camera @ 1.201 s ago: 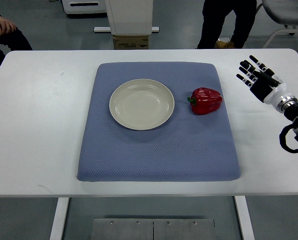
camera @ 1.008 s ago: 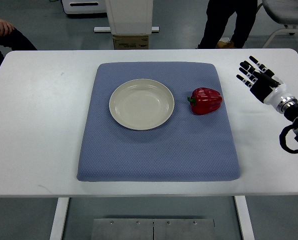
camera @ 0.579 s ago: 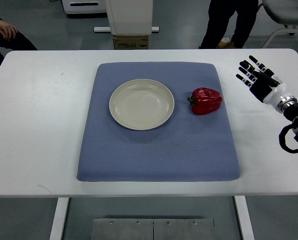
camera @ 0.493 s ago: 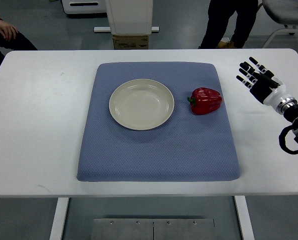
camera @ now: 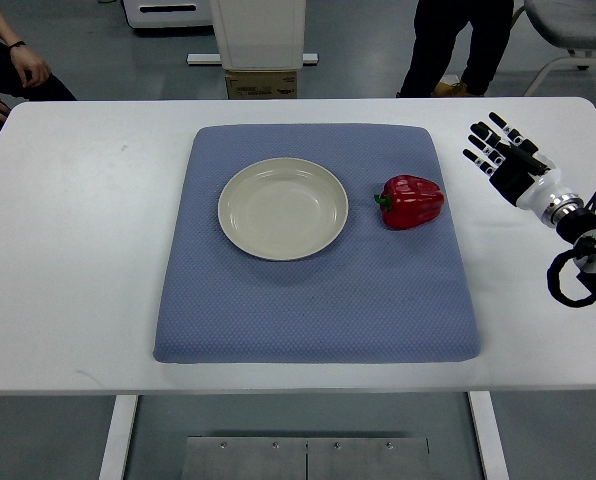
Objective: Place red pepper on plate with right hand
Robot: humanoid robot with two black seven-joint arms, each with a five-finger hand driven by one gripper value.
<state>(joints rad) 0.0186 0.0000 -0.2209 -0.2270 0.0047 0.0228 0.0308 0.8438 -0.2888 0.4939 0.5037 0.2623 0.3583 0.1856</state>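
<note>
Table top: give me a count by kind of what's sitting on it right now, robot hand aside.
Mats: 1, a blue mat lying on the white table
Plates: 1, a cream plate on the mat, nothing in it
Peppers: 1, a red pepper on the mat, to the right of the plate and apart from it
Total: 3
The right hand is open, holding nothing.

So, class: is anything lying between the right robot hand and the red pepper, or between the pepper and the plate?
Nothing visible. The right robot hand hovers open over bare table to the right of the red pepper, with only bare table and the mat's edge between them. The plate sits empty just left of the pepper, a strip of mat apart.
</note>
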